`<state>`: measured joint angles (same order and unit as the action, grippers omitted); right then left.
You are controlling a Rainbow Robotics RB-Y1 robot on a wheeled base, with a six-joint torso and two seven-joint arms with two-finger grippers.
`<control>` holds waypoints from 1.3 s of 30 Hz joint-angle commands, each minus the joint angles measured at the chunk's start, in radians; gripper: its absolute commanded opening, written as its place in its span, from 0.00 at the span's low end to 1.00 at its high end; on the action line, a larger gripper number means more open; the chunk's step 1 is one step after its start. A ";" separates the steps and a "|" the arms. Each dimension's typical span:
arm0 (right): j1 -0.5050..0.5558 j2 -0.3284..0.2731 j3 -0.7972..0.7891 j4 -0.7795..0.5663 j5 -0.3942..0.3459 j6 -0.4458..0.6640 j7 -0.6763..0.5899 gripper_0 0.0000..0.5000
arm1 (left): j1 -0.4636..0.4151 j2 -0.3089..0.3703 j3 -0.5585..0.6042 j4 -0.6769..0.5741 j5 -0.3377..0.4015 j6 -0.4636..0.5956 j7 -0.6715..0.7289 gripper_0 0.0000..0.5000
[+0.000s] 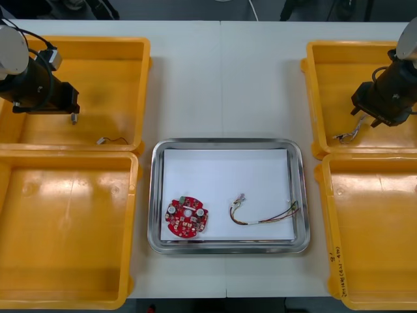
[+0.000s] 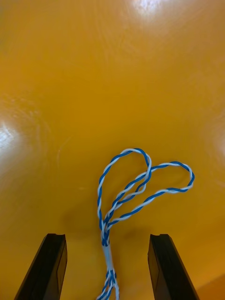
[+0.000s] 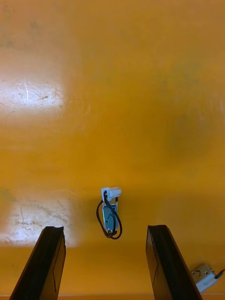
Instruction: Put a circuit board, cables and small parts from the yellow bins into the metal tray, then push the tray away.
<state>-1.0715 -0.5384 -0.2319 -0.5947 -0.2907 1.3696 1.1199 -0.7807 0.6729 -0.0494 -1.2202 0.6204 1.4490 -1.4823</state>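
Observation:
A round red circuit board [image 1: 187,217] and a red and yellow cable [image 1: 260,214] lie on the white inside of the metal tray [image 1: 227,145]. My right gripper [image 2: 107,237] hangs open over the far right yellow bin [image 1: 339,59]. A twisted blue and white cable [image 2: 136,187] runs between its fingers and loops out beyond them. In the front view that cable [image 1: 348,134] lies just below the right gripper [image 1: 367,122]. My left gripper [image 3: 105,229] stands open in the far left yellow bin [image 1: 111,65], just behind a small metal part [image 3: 110,215] wrapped in a black cable loop.
A second small part [image 3: 206,276] with a thin cable lies beside the left gripper's finger, near the bin's front wall [image 1: 111,139]. The two near yellow bins [image 1: 65,228] [image 1: 371,228] flank the tray. Bare table [image 1: 225,85] stretches beyond the tray.

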 commanded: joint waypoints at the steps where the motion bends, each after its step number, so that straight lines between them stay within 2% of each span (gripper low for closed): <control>1: -0.048 0.015 -0.021 0.023 0.016 -0.038 -0.058 1.00 | 0.014 0.005 0.028 -0.033 -0.011 -0.019 0.053 1.00; 16: -0.048 0.038 -0.021 0.030 0.018 -0.009 -0.072 1.00 | 0.017 -0.007 -0.032 -0.032 -0.019 -0.030 0.085 1.00; 27: -0.030 0.041 -0.021 0.030 0.001 -0.018 -0.071 1.00 | 0.015 -0.010 -0.070 0.008 -0.011 -0.079 0.093 1.00; 28: -0.030 0.041 -0.021 0.030 0.001 -0.018 -0.069 0.94 | 0.015 -0.010 -0.072 0.008 -0.011 -0.079 0.093 1.00; 30: -0.031 0.041 -0.021 0.030 0.001 -0.018 -0.071 0.73 | 0.015 -0.013 -0.078 0.013 -0.010 -0.079 0.093 1.00; 31: -0.030 0.041 -0.021 0.030 0.001 -0.018 -0.069 0.73 | 0.017 -0.013 -0.083 0.016 -0.011 -0.082 0.094 1.00; 32: -0.030 0.041 -0.021 0.030 0.001 -0.020 -0.074 0.03 | 0.015 -0.013 -0.087 0.021 -0.011 -0.087 0.096 1.00; 33: -0.030 0.041 -0.021 0.030 0.001 -0.021 -0.072 0.00 | 0.015 -0.013 -0.095 0.024 -0.010 -0.093 0.096 1.00; 39: -0.019 0.040 -0.021 0.030 -0.007 -0.035 -0.068 0.00 | 0.015 -0.013 -0.113 0.047 -0.007 -0.125 0.100 1.00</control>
<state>-1.0787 -0.5133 -0.2319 -0.5620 -0.2861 1.3502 1.0666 -0.7710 0.6684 -0.1420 -1.1750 0.6125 1.3430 -1.4804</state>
